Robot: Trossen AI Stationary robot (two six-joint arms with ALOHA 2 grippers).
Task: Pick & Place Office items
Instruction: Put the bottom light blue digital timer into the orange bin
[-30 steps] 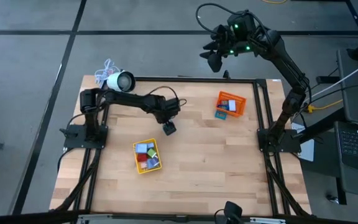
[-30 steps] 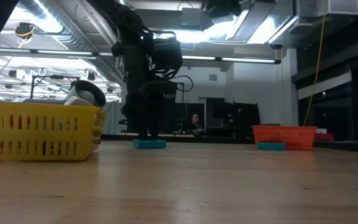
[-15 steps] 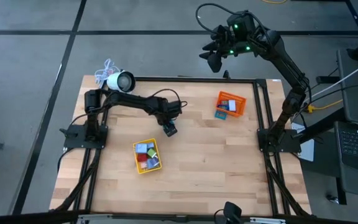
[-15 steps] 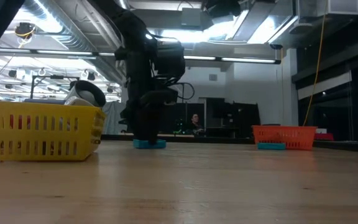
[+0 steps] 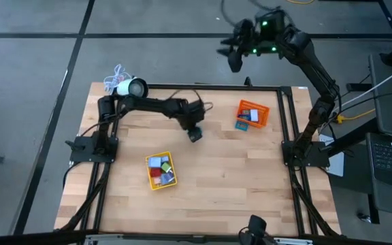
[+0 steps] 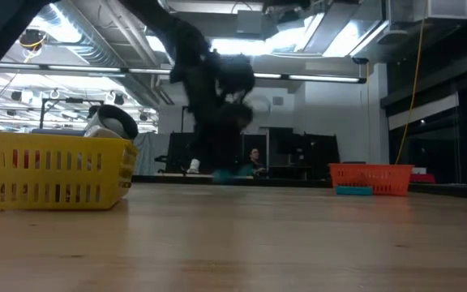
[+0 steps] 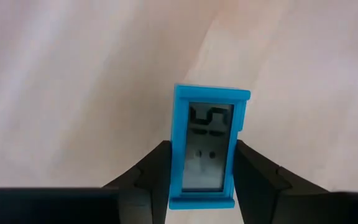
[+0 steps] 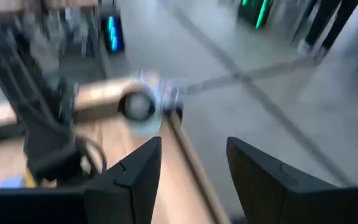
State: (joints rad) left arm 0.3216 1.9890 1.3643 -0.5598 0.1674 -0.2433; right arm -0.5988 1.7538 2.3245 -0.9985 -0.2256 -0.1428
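A small blue rectangular piece (image 7: 205, 143) with a clear window sits between the fingers of my left gripper (image 5: 195, 135), which is shut on it over the table's middle. It lies between the yellow tray (image 5: 160, 170) and the orange tray (image 5: 252, 113). In the low view the arm and piece (image 6: 226, 172) are blurred. The yellow tray holds several small coloured pieces. Another blue piece (image 5: 240, 125) lies on the table against the orange tray's near left corner. My right gripper (image 5: 231, 60) hangs high beyond the table's far edge, open, with nothing between its fingers (image 8: 135, 174). My left gripper pinches the blue piece by its two long sides (image 7: 174, 163) between its two fingers, which point down at the table from above and lie along the piece. About half the piece sticks out past the fingertips. In the low view it hangs just above the tabletop.
A white round device with a cord (image 5: 131, 88) lies at the table's far left corner. A black frame (image 5: 283, 116) runs round the tabletop. Bare wood stretches across the near half of the table.
My left gripper has shut on the blue piece. It has carried it a little up off the table, toward the table's right edge and slightly toward the far edge. My right arm has shifted slightly beyond the far edge.
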